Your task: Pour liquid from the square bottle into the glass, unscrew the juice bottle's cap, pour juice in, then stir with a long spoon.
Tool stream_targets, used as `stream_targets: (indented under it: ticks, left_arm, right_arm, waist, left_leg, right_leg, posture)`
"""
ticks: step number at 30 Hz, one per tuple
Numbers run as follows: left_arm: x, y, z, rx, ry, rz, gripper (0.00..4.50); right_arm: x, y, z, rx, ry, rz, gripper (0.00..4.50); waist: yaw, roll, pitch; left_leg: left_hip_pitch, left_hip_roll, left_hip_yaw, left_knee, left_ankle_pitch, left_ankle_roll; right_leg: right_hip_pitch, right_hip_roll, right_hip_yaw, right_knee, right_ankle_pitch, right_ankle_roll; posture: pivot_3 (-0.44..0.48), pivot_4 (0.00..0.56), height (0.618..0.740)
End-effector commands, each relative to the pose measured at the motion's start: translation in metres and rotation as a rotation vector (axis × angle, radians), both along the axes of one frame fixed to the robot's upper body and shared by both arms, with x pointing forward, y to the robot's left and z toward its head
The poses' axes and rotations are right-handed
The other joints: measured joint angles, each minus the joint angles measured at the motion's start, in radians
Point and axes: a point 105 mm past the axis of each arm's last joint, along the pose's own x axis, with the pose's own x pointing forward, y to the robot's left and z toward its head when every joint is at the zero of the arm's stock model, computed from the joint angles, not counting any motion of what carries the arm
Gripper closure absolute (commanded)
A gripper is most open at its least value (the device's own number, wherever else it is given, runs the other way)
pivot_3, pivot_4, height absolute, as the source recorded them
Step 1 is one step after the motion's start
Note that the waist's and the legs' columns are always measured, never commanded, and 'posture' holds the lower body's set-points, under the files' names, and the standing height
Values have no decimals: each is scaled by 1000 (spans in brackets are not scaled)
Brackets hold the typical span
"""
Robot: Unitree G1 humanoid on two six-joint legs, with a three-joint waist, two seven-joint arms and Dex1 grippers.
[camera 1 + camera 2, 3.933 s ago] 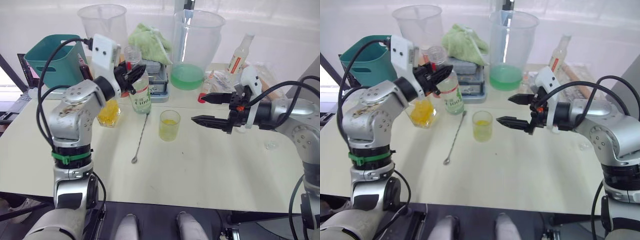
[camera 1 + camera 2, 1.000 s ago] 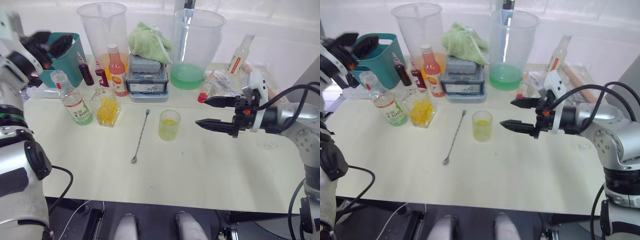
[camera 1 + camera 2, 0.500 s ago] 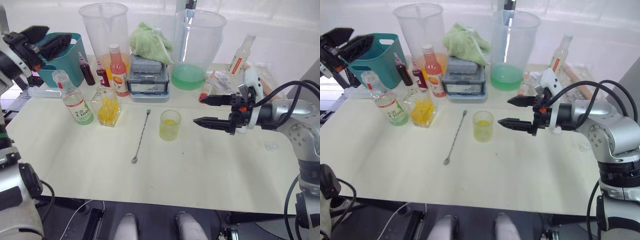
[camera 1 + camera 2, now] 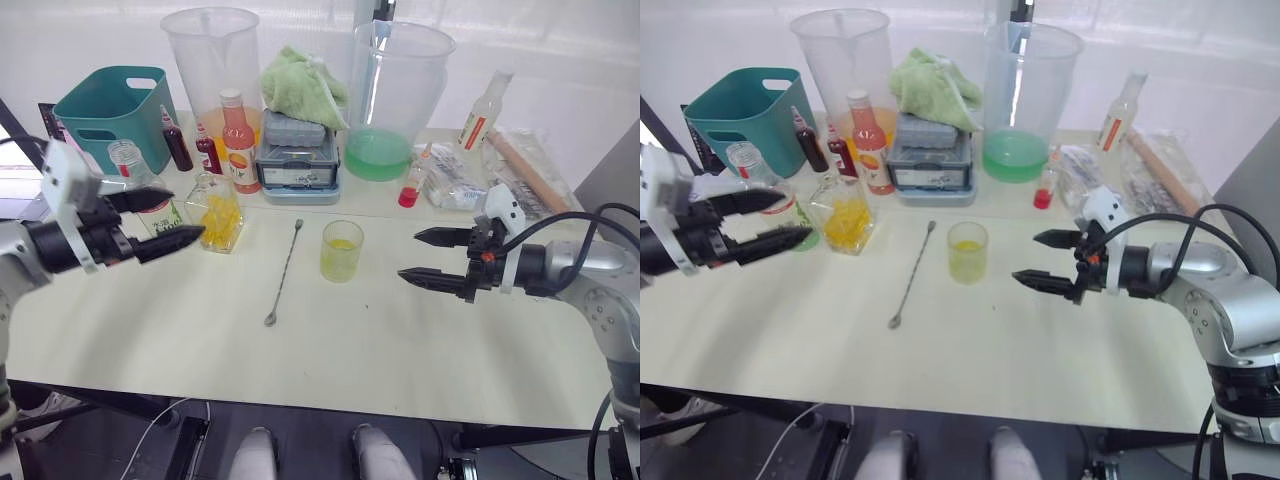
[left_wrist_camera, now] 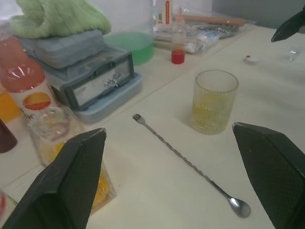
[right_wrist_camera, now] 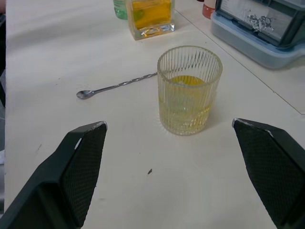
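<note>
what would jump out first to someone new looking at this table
The glass with yellow liquid stands mid-table, flanked by two open grippers, the left gripper and right gripper, both empty. The long spoon lies flat just left of it, and two huge measuring jugs tower at the back.

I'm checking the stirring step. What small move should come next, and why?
Probably lower the open left gripper onto the long spoon. It lies flat on the table beside the glass, which already holds yellow liquid, and both grippers are empty.
</note>
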Motion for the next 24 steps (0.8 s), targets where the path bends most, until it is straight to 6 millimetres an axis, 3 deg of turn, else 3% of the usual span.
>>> stream_targets:
  ticks: [1, 6, 10, 15, 19, 24]
  left_arm:
    - [-11, -21, -17, 5, 4, -15, 7]
    - [-15, -38, -54, 6, 74, 32, 7]
    - [-4, -39, -76, -17, 137, 128, 7]
    - [15, -55, -100, 1, 197, 213, 7]
    - [28, -65, -111, 14, 220, 274, 7]
    - [44, -82, -116, 7, 236, 348, 7]
  right_arm:
    - [-19, 3, 8, 71, -13, 10, 0]
    - [-48, 2, -1, 52, -31, 60, 0]
    - [-62, -2, -9, 53, -15, 8, 0]
    - [-67, -16, -45, -17, 168, -142, 0]
    - [-70, -13, -48, -8, 156, -163, 0]
    - [-71, 3, -31, 95, 99, -137, 0]
  waist:
    - [0, 0, 0]
    - [2, 0, 0]
    - [2, -1, 0]
    - [4, -3, -1]
    - [0, -3, -1]
    - [-2, -3, -1]
  left_leg:
    - [0, 0, 0, 0, 0, 0]
    - [1, 0, 0, 0, 0, 0]
    - [4, 0, 0, 0, 0, 0]
    - [6, -1, 0, 0, 0, 0]
    - [5, -1, 0, 1, 0, 0]
    - [5, -1, 0, 0, 0, 0]
  right_leg:
    - [0, 0, 0, 0, 0, 0]
    - [1, 0, 0, 0, -1, 1]
    - [4, 0, 1, -1, -2, 3]
    - [5, 0, 1, -1, -1, 3]
    - [5, 0, 2, -1, -1, 3]
    - [5, 1, 2, 0, -1, 3]
  posture:
    - [0, 150, 707]
    - [0, 150, 707]
    - [0, 150, 707]
    - [0, 150, 707]
    - [0, 150, 707]
    - [0, 150, 707]
